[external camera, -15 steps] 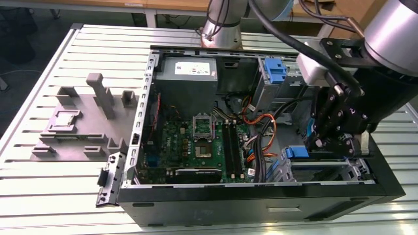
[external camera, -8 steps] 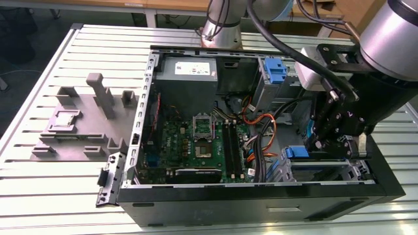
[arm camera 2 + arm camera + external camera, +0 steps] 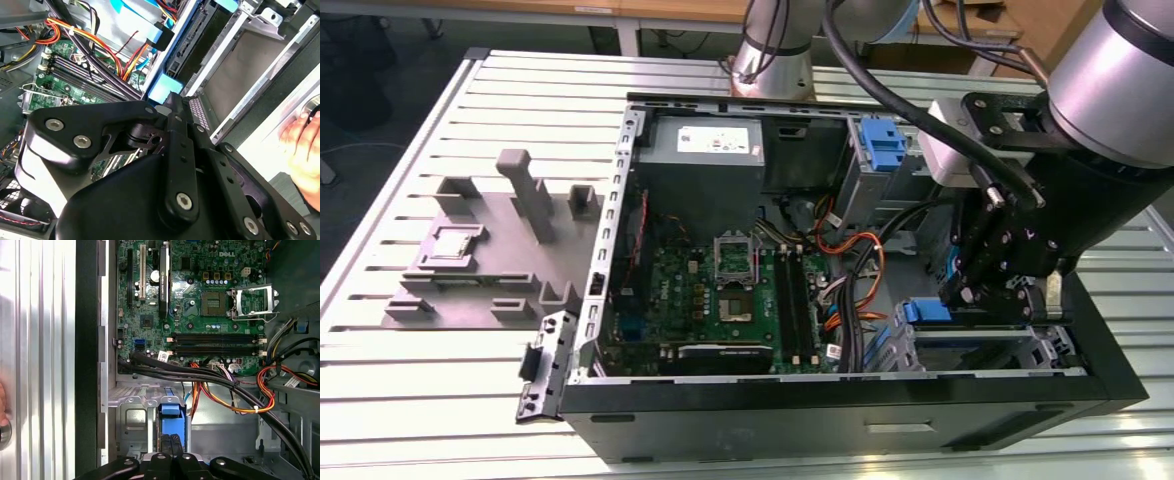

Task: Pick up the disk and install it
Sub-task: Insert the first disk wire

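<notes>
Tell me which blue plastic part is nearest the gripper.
The blue part in the drive cage, beside the gripper; the other bracket sits by the power supply.

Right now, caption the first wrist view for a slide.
Black gripper at the blue-railed disk, standing edge-on in the grey metal drive cage beside the green motherboard.

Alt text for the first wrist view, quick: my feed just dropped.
The gripper hangs right over the blue-railed disk, seen edge-on at the metal drive cage of an open computer case. Beyond it lie a bundle of cables and the green motherboard.
</notes>
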Tool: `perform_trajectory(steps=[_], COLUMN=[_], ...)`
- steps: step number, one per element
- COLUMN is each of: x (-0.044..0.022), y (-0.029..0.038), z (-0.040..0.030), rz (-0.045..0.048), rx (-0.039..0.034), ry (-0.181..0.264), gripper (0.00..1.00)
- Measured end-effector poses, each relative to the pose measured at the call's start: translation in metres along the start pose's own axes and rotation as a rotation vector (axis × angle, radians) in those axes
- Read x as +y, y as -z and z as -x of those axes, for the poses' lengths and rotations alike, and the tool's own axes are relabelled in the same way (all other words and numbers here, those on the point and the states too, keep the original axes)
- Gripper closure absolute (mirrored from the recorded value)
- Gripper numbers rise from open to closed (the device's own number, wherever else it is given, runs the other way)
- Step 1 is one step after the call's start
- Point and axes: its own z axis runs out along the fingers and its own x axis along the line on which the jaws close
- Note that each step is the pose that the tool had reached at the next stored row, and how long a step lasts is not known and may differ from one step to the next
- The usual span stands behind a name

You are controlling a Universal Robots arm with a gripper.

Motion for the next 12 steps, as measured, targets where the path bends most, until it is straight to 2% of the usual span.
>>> perform_trajectory(steps=[8, 12], x=[-0.0004, -0.0075], y=[-0.0002, -0.0005], z=[0.0000, 0.0002], rz=[0.0000, 0.0000], rx=[-0.0001, 0.0000], ry=[0.000, 0.000], gripper=[0.88, 0.88])
